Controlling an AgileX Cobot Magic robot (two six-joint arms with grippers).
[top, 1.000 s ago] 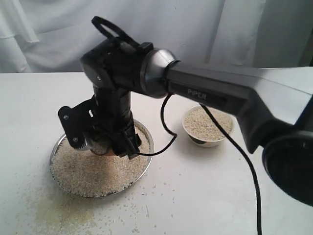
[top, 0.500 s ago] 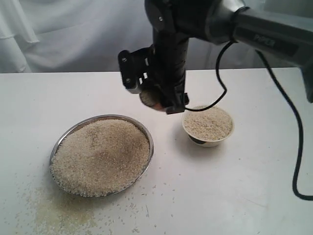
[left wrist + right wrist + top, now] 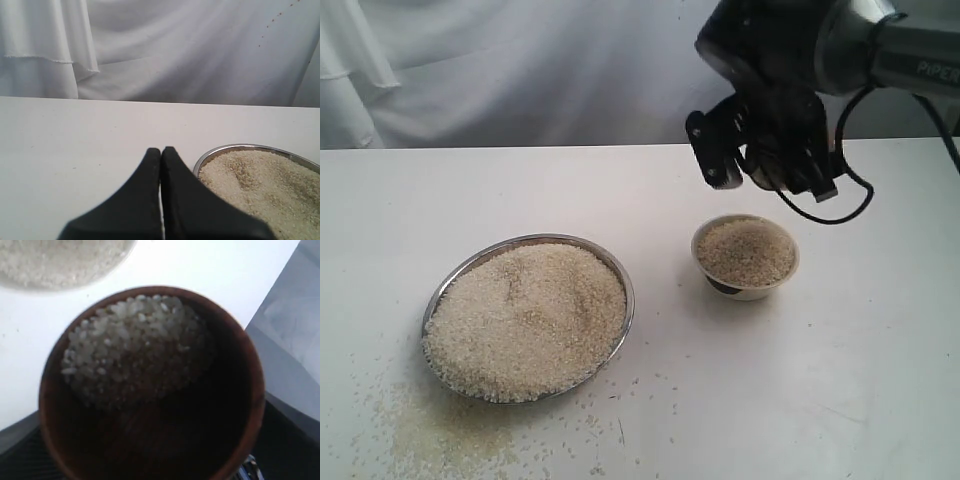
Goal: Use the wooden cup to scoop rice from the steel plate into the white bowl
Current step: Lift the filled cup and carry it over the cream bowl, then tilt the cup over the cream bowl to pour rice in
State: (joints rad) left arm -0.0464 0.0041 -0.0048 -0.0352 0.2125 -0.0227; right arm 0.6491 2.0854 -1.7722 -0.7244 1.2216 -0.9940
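Lettering (image 3: 938, 68) "PIPE" marks arm (image 3: 895, 45) carrying wooden cup (image 3: 175, 440).

The steel plate (image 3: 535, 238) is shiny silver metal. The wooden cup (image 3: 165, 440) is reddish-brown wood. The desk (image 3: 720, 400) under the plate looks matt.

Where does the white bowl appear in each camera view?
Exterior: white bowl, right of centre, right of the steel plate.
Left wrist: not in it.
Right wrist: probably the blurred rice-filled shape beyond the wooden cup.
Shared landmark: the white table.
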